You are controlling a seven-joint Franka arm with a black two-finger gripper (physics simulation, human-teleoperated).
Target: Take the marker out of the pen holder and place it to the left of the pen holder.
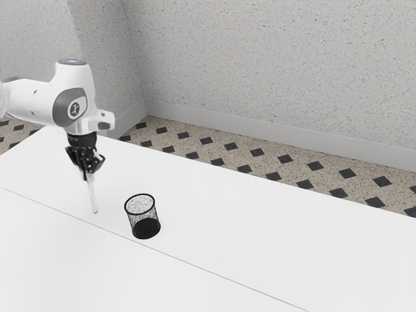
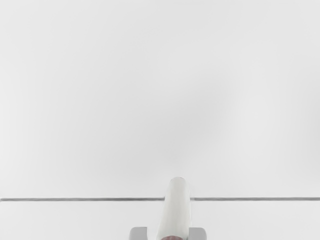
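Note:
At the exterior view's left, my black gripper point(image 1: 86, 168) is shut on the white marker point(image 1: 91, 194), which hangs below it, slightly tilted, with a reddish lower tip. Whether that tip touches the table cannot be told. The round black mesh pen holder point(image 1: 145, 229) stands upright, a short way from the marker toward the exterior view's right; no marker is in it. In the wrist view the marker point(image 2: 175, 210) extends from between the grey fingertips of my gripper point(image 2: 168, 233).
The white table point(image 1: 260, 227) has a thin seam running across it, which passes close to the pen holder's base. Beyond the table's far edge are a patterned floor point(image 1: 244, 156) and a speckled wall point(image 1: 260, 65).

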